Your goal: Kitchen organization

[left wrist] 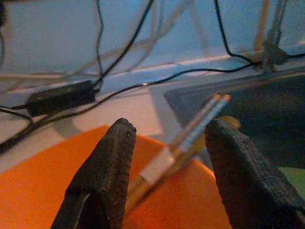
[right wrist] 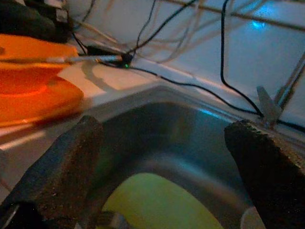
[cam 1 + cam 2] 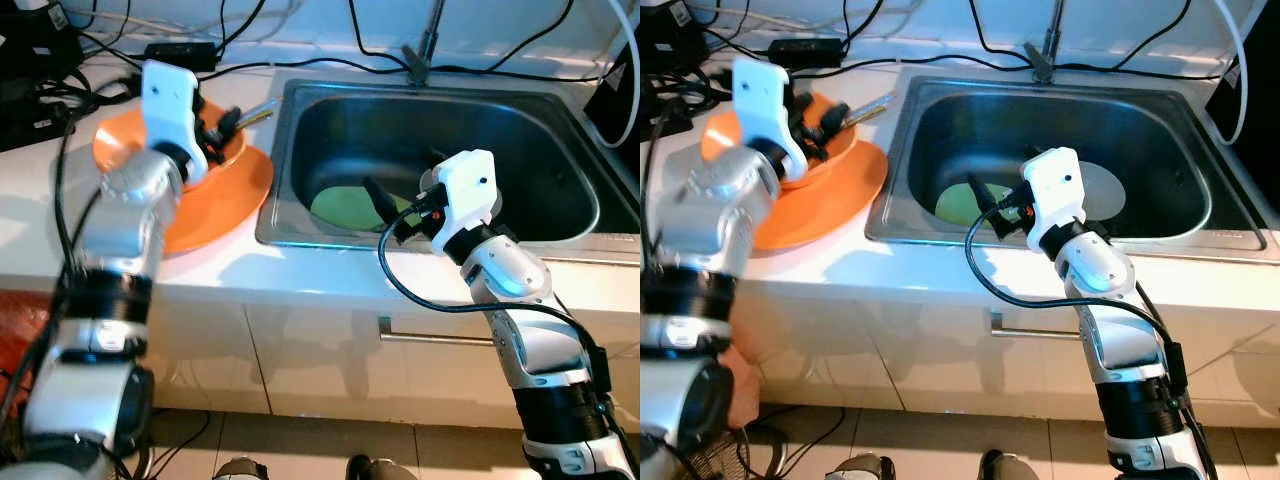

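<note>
Clearly we are after the chopsticks, a thin, stiff, light pair lying in the orange bowl, which sits on an orange plate on the counter beside the sink; their tips jut over the bowl's rim toward the sink. We judge them slippery and apt to roll, so the middle is the place to pinch. Our left hand stands moderately open, straddling the chopsticks without gripping. Our right hand is spread wide and empty over the sink, above a green plate.
</note>
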Robot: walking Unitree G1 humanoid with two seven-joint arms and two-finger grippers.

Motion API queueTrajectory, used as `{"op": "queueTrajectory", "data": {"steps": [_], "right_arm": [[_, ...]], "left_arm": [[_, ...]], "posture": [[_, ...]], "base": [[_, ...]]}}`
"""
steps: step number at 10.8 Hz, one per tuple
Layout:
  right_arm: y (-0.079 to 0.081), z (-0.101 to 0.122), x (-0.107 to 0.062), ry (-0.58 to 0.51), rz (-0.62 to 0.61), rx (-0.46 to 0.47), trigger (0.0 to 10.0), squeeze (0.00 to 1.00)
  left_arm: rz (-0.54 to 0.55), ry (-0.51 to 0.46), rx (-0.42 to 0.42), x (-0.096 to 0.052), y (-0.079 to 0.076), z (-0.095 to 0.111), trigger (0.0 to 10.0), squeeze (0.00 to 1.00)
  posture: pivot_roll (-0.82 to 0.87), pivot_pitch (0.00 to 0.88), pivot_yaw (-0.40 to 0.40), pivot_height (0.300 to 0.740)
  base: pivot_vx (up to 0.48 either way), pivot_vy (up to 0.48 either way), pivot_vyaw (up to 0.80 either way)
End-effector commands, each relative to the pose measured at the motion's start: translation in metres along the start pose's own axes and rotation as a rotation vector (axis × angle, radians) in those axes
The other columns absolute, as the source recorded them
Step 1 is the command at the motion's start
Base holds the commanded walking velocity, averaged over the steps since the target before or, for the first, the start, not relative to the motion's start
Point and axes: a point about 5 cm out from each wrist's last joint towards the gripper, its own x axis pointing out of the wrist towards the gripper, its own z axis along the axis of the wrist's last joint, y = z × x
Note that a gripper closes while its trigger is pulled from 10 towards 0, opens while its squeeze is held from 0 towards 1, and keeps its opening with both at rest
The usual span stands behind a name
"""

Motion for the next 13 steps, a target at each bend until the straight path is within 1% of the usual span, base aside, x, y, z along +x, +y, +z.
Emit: {"op": "queueTrajectory", "data": {"steps": [1, 2, 3, 4, 5, 6, 7, 8, 10, 12, 13], "right_arm": [[0.000, -0.001, -0.007, 0.010, -0.008, 0.012, 10.0, 0.87], [0.000, -0.002, -0.011, 0.021, -0.015, 0.017, 10.0, 0.86], [0.000, -0.002, -0.013, 0.029, -0.020, 0.020, 10.0, 0.86], [0.001, -0.001, -0.015, 0.033, -0.024, 0.025, 10.0, 0.86], [0.002, 0.001, -0.017, 0.035, -0.021, 0.036, 10.0, 0.86], [0.004, 0.004, -0.018, 0.036, -0.010, 0.049, 10.0, 0.82], [0.010, 0.006, -0.021, 0.045, 0.021, 0.068, 10.0, 0.74], [0.013, 0.005, -0.025, 0.055, 0.034, 0.075, 10.0, 0.70], [0.016, 0.003, -0.032, 0.083, 0.038, 0.079, 10.0, 0.67], [0.013, 0.002, -0.036, 0.097, 0.029, 0.072, 10.0, 0.66], [0.012, 0.002, -0.035, 0.101, 0.027, 0.070, 10.0, 0.65]], "left_arm": [[0.036, 0.022, 0.039, 0.004, 0.009, 0.001, 10.0, 0.00], [0.087, 0.057, 0.052, 0.007, 0.021, 0.000, 10.0, 0.00], [0.114, 0.078, 0.049, 0.009, 0.028, -0.002, 10.0, 0.00], [0.114, 0.113, 0.053, 0.010, 0.034, -0.004, 10.0, 0.00], [0.074, 0.154, 0.059, 0.012, 0.033, -0.008, 10.0, 0.00], [0.034, 0.185, 0.066, 0.014, 0.031, -0.012, 10.0, 0.00], [-0.012, 0.226, 0.097, 0.015, 0.028, -0.017, 10.0, 0.00], [-0.051, 0.244, 0.111, 0.015, 0.026, -0.020, 10.0, 0.00], [-0.081, 0.263, 0.106, 0.016, 0.031, -0.018, 10.0, 0.00], [-0.121, 0.254, 0.129, 0.017, 0.032, -0.009, 10.0, 0.00], [-0.154, 0.281, 0.133, 0.015, 0.034, -0.011, 10.0, 0.00]], "posture": [[0.08, 0.100, 0.035, 0.740], [0.08, 0.104, 0.041, 0.740], [0.08, 0.104, 0.041, 0.740], [0.08, 0.107, 0.046, 0.740], [0.07, 0.114, 0.050, 0.740], [0.07, 0.124, 0.056, 0.740], [0.08, 0.134, 0.064, 0.740], [0.07, 0.142, 0.069, 0.740], [0.06, 0.156, 0.079, 0.740], [0.06, 0.166, 0.079, 0.740], [0.06, 0.169, 0.078, 0.740]], "base": [[0.000, 0.000, 0.00], [0.000, 0.000, 0.00], [0.000, 0.000, 0.00], [0.000, 0.000, 0.00], [0.000, 0.000, 0.00], [0.000, 0.000, 0.00], [0.000, 0.000, 0.00], [0.000, 0.000, 0.00], [0.000, 0.000, 0.00], [0.000, 0.000, 0.00], [0.000, 0.000, 0.00]]}}
